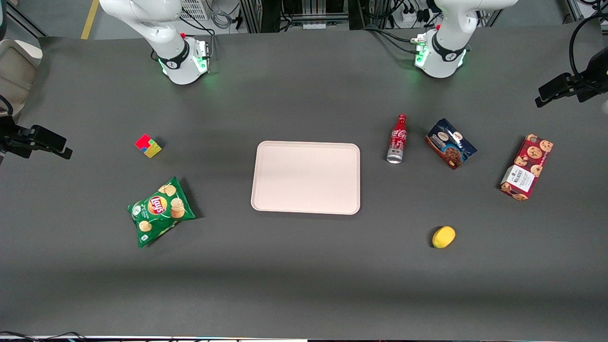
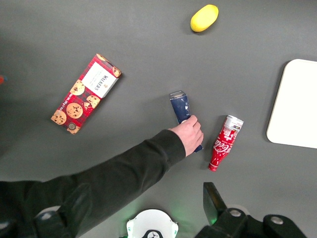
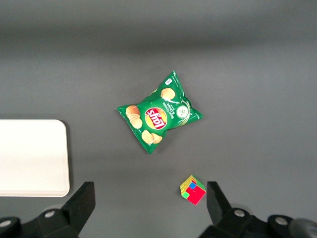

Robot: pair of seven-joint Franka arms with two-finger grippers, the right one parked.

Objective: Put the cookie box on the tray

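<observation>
The navy cookie box (image 1: 450,143) stands on the table toward the working arm's end, beside a cola bottle. In the left wrist view the cookie box (image 2: 180,106) shows its narrow side, and a person's hand (image 2: 189,135) in a dark sleeve rests on one end of it. No hand shows in the front view. The pale pink tray (image 1: 306,176) lies flat and bare at the table's middle; its corner shows in the left wrist view (image 2: 297,104). My left gripper (image 2: 146,187) hangs high above the table near its arm's base, open and empty, well apart from the box.
A red cola bottle (image 1: 397,138) lies between box and tray. A red chocolate-chip cookie box (image 1: 526,167) lies toward the working arm's end. A lemon (image 1: 443,237) is nearer the front camera. A green chips bag (image 1: 160,211) and a colour cube (image 1: 147,146) lie toward the parked arm's end.
</observation>
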